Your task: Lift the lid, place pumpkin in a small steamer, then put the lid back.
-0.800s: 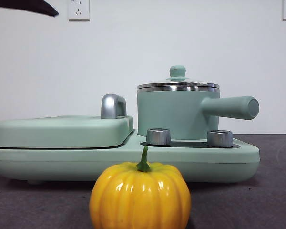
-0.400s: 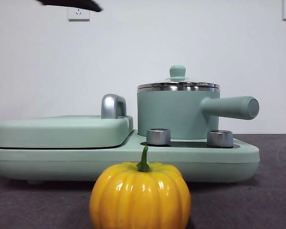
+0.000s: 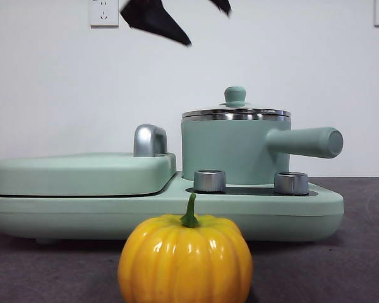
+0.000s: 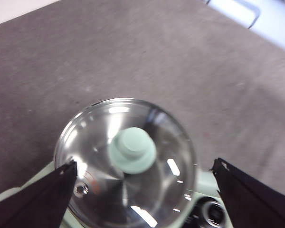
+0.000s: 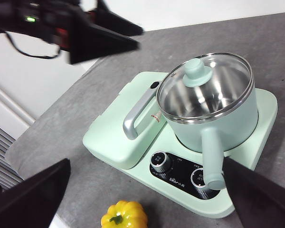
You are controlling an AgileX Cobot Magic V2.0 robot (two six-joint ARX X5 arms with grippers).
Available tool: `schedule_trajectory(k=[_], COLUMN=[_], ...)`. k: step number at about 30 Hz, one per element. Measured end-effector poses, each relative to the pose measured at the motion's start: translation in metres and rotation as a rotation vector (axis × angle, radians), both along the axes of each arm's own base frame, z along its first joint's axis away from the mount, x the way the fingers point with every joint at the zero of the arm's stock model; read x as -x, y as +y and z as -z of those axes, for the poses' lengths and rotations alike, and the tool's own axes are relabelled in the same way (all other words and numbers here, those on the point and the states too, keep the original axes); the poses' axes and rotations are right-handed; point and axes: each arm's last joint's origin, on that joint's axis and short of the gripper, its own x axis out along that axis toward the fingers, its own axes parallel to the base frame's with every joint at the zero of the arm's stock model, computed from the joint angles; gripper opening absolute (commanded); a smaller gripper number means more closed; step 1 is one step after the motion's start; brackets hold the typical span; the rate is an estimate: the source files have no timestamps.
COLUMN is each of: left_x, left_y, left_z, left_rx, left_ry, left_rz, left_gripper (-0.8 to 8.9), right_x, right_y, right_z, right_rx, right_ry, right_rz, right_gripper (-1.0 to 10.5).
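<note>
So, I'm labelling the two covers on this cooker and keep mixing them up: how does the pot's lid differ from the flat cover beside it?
The lid is round and see-through with a steel rim; the flat cover is rectangular and solid mint green. The lid has a mint knob on top; the flat cover has a chrome loop handle. The lid sits high on the pot, the flat cover low on the base. Both are closed.

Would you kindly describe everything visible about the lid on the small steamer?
The lid is small, round and see-through like glass, with a shiny steel rim and a mint-green knob on top. It sits closed and level on the small steamer, touching only the pot's rim. The left claw hangs above it, jaws open, not touching; in the left wrist view the knob lies between them.
</note>
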Motion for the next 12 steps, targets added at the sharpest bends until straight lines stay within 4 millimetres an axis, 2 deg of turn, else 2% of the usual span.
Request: schedule_trajectory(k=[6, 12], left_x=[-0.016, -0.021], left_y=[-0.026, -0.048], left_z=[0.024, 0.042], left_rx=[-0.041, -0.040], left_ry=[-0.050, -0.066], left_rz=[-0.041, -0.007], left_gripper=[4.68, 4.63], right_x=[0.000, 0.000], right_y=[0.000, 0.000], right_z=[0.000, 0.000], right_rx=[0.000, 0.000], right_ry=[0.000, 0.000], right_rz=[0.000, 0.000], right_gripper=[5.1, 5.1])
